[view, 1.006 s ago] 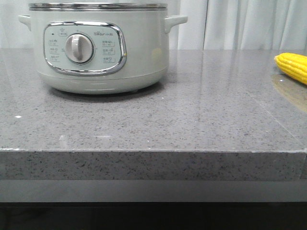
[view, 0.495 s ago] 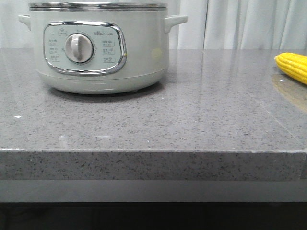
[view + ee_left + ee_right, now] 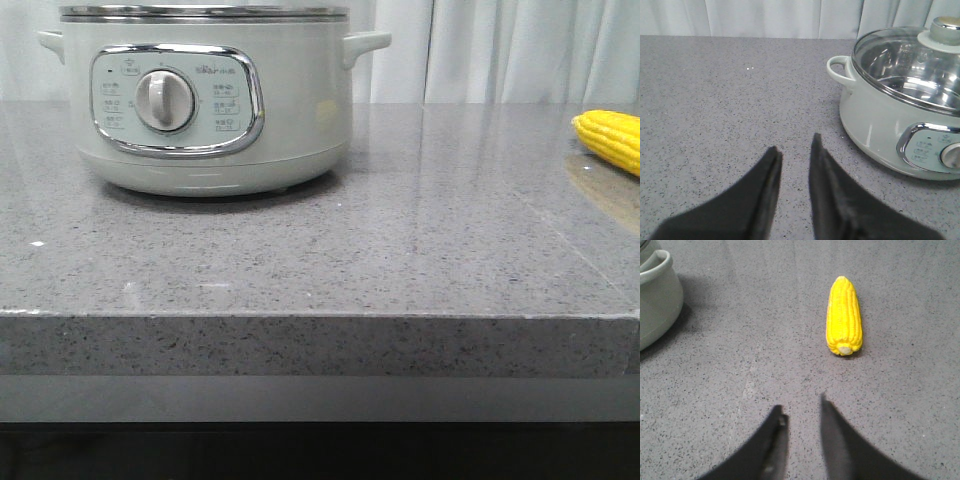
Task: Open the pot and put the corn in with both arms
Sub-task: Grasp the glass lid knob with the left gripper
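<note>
The pale grey-green pot (image 3: 205, 100) stands at the back left of the grey stone counter, its dial facing me. In the left wrist view the pot (image 3: 880, 117) carries a glass lid (image 3: 910, 65) with a round knob (image 3: 945, 30). The yellow corn (image 3: 610, 138) lies at the counter's right edge; it also shows in the right wrist view (image 3: 844, 316). My left gripper (image 3: 795, 150) is open and empty above the counter, beside the pot. My right gripper (image 3: 801, 410) is open and empty, a short way short of the corn. Neither gripper shows in the front view.
The grey speckled counter (image 3: 330, 250) has its front edge near me. White curtains (image 3: 500, 50) hang behind it. A corner of the pot (image 3: 655, 295) shows in the right wrist view, well apart from the corn.
</note>
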`<state>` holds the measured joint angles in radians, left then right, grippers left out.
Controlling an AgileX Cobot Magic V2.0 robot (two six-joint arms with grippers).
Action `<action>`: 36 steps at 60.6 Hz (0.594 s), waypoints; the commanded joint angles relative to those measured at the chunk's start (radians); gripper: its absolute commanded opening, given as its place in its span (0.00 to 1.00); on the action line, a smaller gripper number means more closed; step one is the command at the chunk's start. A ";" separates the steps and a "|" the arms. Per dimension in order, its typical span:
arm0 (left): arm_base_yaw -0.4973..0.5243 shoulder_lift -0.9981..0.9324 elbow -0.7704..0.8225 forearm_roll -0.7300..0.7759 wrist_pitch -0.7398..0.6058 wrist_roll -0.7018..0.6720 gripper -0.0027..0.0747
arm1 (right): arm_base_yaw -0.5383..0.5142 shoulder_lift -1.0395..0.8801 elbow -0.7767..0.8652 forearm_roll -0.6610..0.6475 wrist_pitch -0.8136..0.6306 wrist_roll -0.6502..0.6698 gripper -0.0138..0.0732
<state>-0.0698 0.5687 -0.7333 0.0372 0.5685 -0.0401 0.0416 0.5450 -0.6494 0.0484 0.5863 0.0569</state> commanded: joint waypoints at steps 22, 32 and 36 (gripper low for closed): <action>-0.154 0.228 -0.121 -0.037 -0.258 0.001 0.76 | -0.006 0.010 -0.026 -0.006 -0.065 -0.004 0.83; -0.271 0.368 -0.235 -0.037 -0.301 0.001 0.76 | -0.006 0.010 -0.026 -0.006 -0.069 -0.004 0.83; -0.306 0.429 -0.281 -0.037 -0.316 0.001 0.76 | -0.006 0.010 -0.026 -0.006 -0.073 -0.004 0.83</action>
<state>-0.3338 0.9417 -0.9323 0.0120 0.3571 -0.0401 0.0416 0.5450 -0.6494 0.0484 0.5884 0.0569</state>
